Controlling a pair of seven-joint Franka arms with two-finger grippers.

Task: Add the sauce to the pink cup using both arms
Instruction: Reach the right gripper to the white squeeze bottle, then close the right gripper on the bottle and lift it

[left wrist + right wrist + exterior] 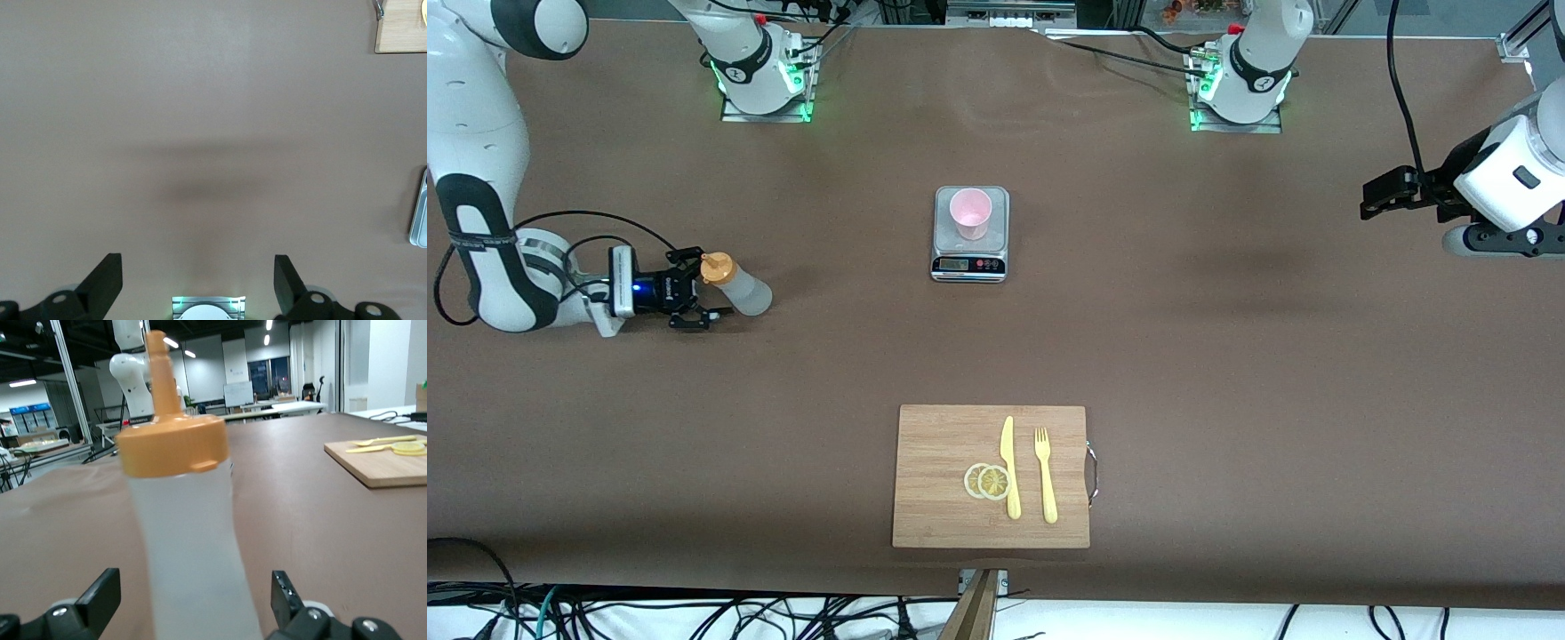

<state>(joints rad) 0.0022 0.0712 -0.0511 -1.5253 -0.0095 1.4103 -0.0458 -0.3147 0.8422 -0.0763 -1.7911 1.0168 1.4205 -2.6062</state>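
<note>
Right now my right gripper sits low at mid-left of the front frame, toward the right arm's end of the table, jaws spread wide w/ the sauce bottle standing between them. Fingers aren't pressing it; gaps show on both sides in the right wrist view, where the bottle fills the center, orange nozzle cap up top, my two black fingertips at the lower corners.

My left gripper hangs at the upper right of the front frame, up over bare brown table at the left arm's end, jaws wide apart, nothing in them. Left wrist view: just tabletop below, fingertips low in frame.

Pink cup stands upright on a small silver scale, center of frame a bit above the middle, well apart from both grippers.

Lower center: wooden cutting board, nearer the front camera than the scale. On it, two lemon slices overlapping, yellow knife beside them, yellow fork beside the knife.
</note>
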